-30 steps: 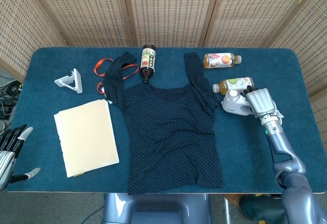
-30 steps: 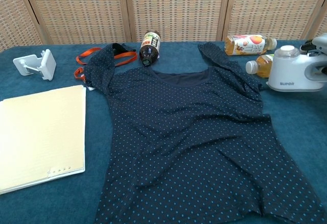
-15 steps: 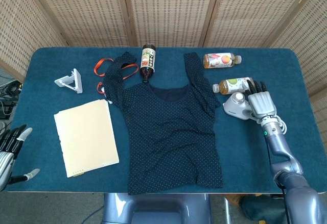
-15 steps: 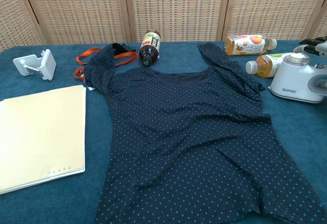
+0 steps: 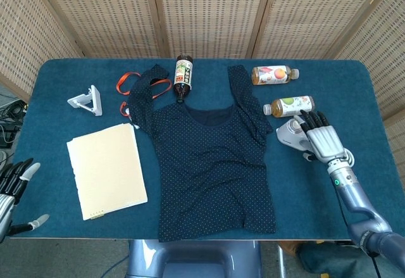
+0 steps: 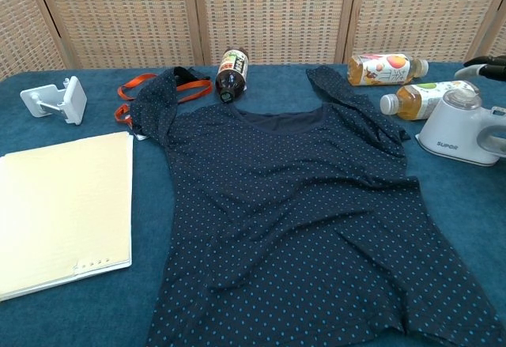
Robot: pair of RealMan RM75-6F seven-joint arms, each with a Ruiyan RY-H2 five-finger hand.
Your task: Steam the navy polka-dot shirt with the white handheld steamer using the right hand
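The navy polka-dot shirt (image 5: 212, 164) lies spread flat across the middle of the table, neckline toward the far side; it fills the chest view (image 6: 300, 220). To its right, the white handheld steamer (image 5: 290, 134) sits on the blue cloth beside the sleeve, with its lettered body facing the chest camera (image 6: 462, 130). My right hand (image 5: 323, 140) hovers just right of the steamer with fingers spread, holding nothing. Only its dark fingertips (image 6: 489, 66) show at the chest view's right edge. My left hand (image 5: 12, 189) hangs off the table's near-left corner, fingers apart and empty.
A green-label bottle (image 5: 290, 105) lies just behind the steamer, and an orange-drink bottle (image 5: 273, 74) lies farther back. A dark bottle (image 5: 183, 74) lies at the shirt's collar. Left of the shirt are an orange strap (image 5: 130, 83), a white stand (image 5: 87, 99) and a cream pad (image 5: 106, 169).
My right hand let go of the steamer and drew back toward me with fingers spread. The left hand rose slightly.
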